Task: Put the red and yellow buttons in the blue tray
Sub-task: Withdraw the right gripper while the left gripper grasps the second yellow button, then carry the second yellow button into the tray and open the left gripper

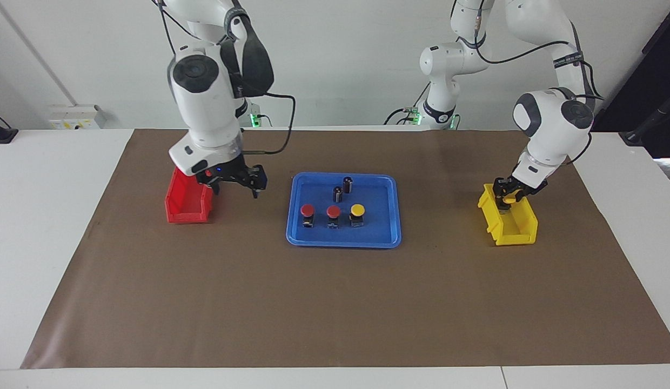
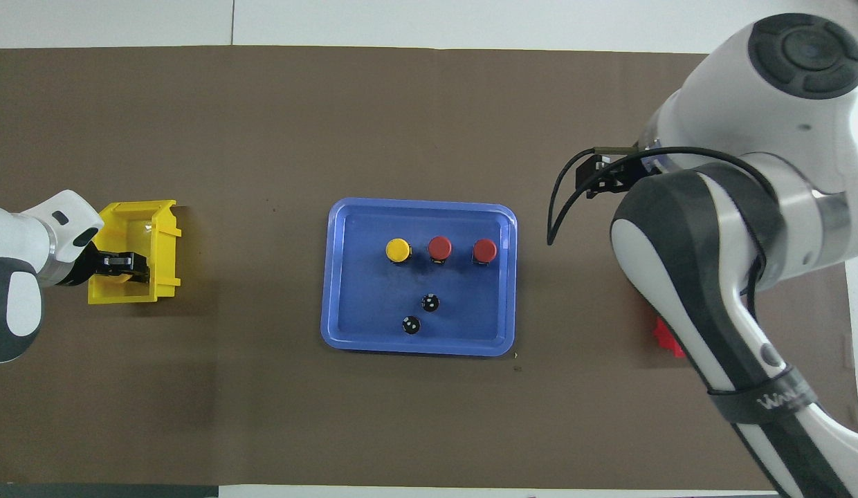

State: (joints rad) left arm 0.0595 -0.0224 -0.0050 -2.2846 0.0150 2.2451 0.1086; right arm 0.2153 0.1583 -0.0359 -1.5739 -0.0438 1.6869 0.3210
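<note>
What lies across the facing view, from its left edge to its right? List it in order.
red bin → first red button → second red button → yellow button → yellow bin. The three buttons stand in the blue tray.

blue tray, 2 red buttons, yellow bin

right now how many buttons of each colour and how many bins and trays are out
red buttons: 2
yellow buttons: 2
capless dark cylinders: 2
blue tray: 1
yellow bin: 1
red bin: 1
total: 9
</note>
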